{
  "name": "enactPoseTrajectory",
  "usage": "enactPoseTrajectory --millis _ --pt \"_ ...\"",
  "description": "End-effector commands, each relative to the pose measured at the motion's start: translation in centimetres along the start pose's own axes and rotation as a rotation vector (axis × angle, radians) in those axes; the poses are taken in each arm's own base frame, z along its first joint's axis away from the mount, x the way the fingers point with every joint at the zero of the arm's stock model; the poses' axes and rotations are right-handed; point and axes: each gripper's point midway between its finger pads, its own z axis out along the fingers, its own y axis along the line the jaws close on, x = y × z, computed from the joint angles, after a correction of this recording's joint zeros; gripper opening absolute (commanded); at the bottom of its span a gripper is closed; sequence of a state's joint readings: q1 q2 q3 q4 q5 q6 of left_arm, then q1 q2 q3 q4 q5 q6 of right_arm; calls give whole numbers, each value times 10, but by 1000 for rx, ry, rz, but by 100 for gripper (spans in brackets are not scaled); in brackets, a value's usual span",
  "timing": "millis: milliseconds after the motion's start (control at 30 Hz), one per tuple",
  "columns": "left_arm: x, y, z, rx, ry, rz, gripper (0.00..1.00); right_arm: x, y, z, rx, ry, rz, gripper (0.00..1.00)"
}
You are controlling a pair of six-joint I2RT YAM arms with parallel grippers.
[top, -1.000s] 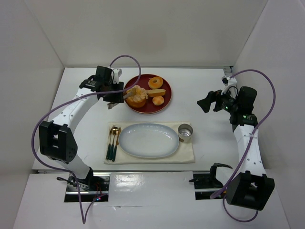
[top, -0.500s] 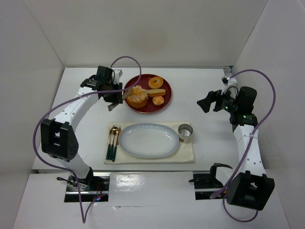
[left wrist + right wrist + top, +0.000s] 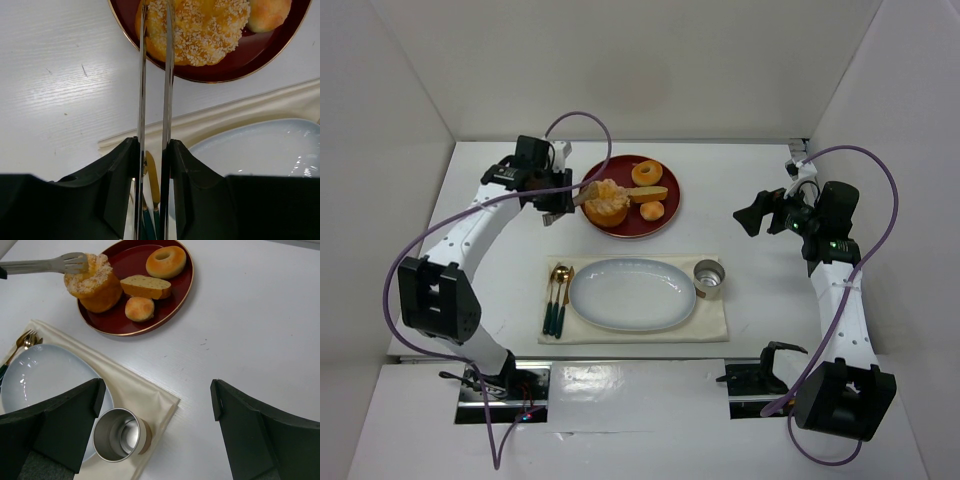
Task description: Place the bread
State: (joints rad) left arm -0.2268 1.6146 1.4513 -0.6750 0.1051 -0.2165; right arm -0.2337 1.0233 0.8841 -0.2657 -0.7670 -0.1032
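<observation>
Toward upper centre of the overhead view, could lose the bread [image 3: 606, 203] from the left side of the red dish [image 3: 638, 231] onto the counter [image 3: 750, 180]: pinched only at its crumbly top edge by thin tongs [image 3: 169, 75], themselves squeezed in the left pincer [image 3: 152, 165]. Might tear or tip it. Leaves the right pincer [image 3: 157, 390] spread, idle. Looks round, golden-orange, lumpy, with a pale sugary crust.

Robot lab booth, plain white walls [image 3: 650, 60], bolted arms [image 3: 470, 235], staged place setting [image 3: 632, 295]
</observation>
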Motion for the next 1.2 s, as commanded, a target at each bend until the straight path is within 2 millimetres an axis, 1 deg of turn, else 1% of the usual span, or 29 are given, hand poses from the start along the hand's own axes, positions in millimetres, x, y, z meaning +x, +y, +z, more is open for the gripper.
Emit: enactPoseTrajectory --millis 0,33,67,100,133,167,200,233,300,333,367,467,500,533,600,633,700,733,800,833,867,900,933,967,1033,1067,1133,1167 --pt "-47 -14 -46 64 -198 -8 0 -22 2 -7 9 -53 -63 100" --pt "-51 -17 -52 75 -215 -4 0 -22 2 -7 9 -53 -63 100" --pt "-51 -17 -52 76 -215 -4 0 -22 2 -7 9 -53 -63 100" --pt "-55 -15 -59 71 -229 -8 0 -22 2 -7 9 -53 -63 100" --pt "-59 -16 -63 73 -242 -6 0 -22 2 -7 9 -53 -63 100" --pt "-59 -16 -63 73 -242 -6 0 -22 2 -7 9 -53 -63 100" --pt "-62 -18 -70 75 -254 -4 0 -22 2 -7 9 -53 -63 100" --pt "-62 -18 -70 75 -254 -4 0 -22 2 -7 9 -53 -63 100" --pt "-64 -19 -79 78 -277 0 0 -22 2 -7 9 -53 -63 100" --pt "-62 -21 -82 87 -274 1 0 -22 2 -7 9 -53 -63 100" --pt "-64 -26 -94 104 -299 -2 0 -22 2 -7 9 -53 -63 100" --pt "-57 -33 -112 135 -309 5 0 -22 2 -7 9 -53 -63 100" --pt "-50 -41 -124 162 -318 19 0 -22 2 -7 9 -53 -63 100" --pt "-38 -42 -125 172 -295 16 0 -22 2 -7 9 -53 -63 100" --pt "-21 -50 -132 210 -274 27 0 -22 2 -7 9 -53 -63 100" --pt "-4 -54 -138 225 -256 33 0 -22 2 -7 9 -53 -63 100" --pt "16 -60 -143 260 -230 52 0 -22 2 -7 9 -53 -63 100" --pt "33 -64 -149 280 -216 61 0 -22 4 -7 0 -53 -64 100" --pt "51 -72 -155 325 -191 84 0 -22 4 -7 0 -53 -64 100" --pt "57 -74 -157 334 -192 94 0 -22 4 -7 0 -53 -64 100" --pt "71 -77 -155 351 -158 96 0 -22 4 -7 0 -53 -64 100" --pt "79 -77 -160 359 -155 107 0 -22 4 -7 0 -53 -64 100" --pt "86 -80 -160 376 -144 114 0 -22 4 -7 0 -53 -64 100" --pt "97 -77 -153 372 -118 107 0 -22 4 -7 0 -53 -64 100" --pt "106 -84 -151 395 -107 132 0 -22 4 -7 0 -53 -64 100" --pt "106 -82 -149 386 -109 131 0 -22 4 -7 0 -53 -64 100" --pt "110 -88 -147 403 -87 140 0 -22 4 -7 0 -53 -64 100" --pt "109 -89 -140 399 -67 127 0 -22 4 -7 0 -53 -64 100"
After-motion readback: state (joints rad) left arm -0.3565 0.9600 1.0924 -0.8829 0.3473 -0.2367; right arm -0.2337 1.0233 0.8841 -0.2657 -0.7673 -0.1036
